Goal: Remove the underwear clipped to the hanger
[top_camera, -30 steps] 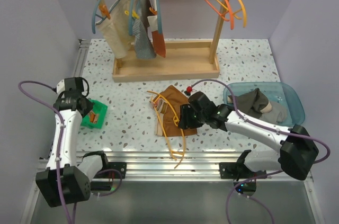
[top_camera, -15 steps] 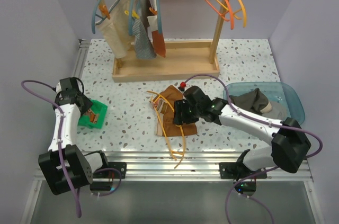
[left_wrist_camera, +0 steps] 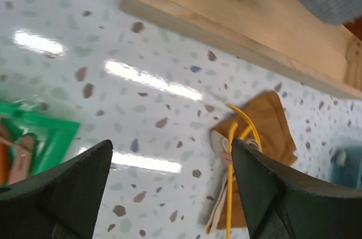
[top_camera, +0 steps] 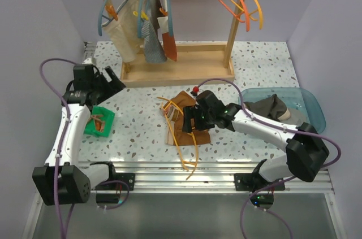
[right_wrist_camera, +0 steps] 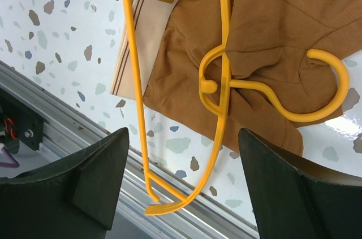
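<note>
Underwear (right_wrist_camera: 271, 18) lies flat mid-way on the surface (top_camera: 141, 131) with hanger (right_wrist_camera: 224, 35) across it; right gripper (top_camera: 189, 124), jaws spread and empty, hovers over both from 3 o'clock, presumably to grasp; left gripper (top_camera: 113, 81), likewise spread, is moving at 10 o'clock.

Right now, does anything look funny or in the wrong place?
Yes. The hanger lies flat on the table, with its hook across the underwear, while the other hangers hang up on the rack.

The top view looks down from above and behind over the whole counter (top_camera: 141, 131). The left wrist views it obliquely from afar, the right wrist straight down, close. All share the hanger (right_wrist_camera: 224, 35) and underwear (left_wrist_camera: 266, 120).
</note>
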Controlling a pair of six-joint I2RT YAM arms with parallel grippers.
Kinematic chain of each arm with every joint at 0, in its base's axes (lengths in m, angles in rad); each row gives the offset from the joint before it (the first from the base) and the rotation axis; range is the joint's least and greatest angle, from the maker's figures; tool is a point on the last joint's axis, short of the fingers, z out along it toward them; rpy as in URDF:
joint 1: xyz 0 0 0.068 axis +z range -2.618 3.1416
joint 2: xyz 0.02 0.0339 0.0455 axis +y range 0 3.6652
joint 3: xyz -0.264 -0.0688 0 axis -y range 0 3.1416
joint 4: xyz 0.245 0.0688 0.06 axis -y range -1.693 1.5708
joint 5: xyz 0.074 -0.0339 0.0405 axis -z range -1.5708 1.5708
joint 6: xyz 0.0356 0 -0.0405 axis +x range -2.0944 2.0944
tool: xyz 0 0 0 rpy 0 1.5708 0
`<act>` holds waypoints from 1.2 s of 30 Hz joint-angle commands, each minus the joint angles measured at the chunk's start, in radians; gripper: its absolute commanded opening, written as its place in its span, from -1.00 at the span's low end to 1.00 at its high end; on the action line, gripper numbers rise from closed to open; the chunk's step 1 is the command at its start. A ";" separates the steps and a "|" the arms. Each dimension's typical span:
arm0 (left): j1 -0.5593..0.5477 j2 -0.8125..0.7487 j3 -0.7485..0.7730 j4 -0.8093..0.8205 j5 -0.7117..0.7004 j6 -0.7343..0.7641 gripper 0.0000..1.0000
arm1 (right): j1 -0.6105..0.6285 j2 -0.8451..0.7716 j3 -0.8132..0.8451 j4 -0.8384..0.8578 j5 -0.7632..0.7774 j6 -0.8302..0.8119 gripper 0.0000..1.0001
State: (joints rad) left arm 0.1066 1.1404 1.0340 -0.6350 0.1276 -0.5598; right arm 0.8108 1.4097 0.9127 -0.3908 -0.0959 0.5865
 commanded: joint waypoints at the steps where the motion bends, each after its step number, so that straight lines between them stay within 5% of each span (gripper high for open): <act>1: -0.166 0.053 0.083 0.035 0.129 -0.008 0.77 | -0.004 -0.015 0.038 0.023 0.016 0.021 0.66; 9: -0.392 0.243 0.192 0.038 0.061 -0.025 0.75 | -0.002 -0.098 -0.037 0.023 0.045 0.076 0.92; 18: -0.614 0.515 0.392 -0.043 -0.086 -0.084 0.71 | -0.004 -0.193 -0.080 -0.014 0.094 0.107 0.97; 36: -0.694 0.711 0.429 -0.226 -0.336 -0.167 0.71 | -0.004 -0.276 -0.152 -0.028 0.116 0.150 0.97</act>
State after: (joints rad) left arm -0.5602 1.8202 1.4437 -0.8139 -0.1593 -0.6956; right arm 0.8104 1.1507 0.7677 -0.4259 0.0067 0.7193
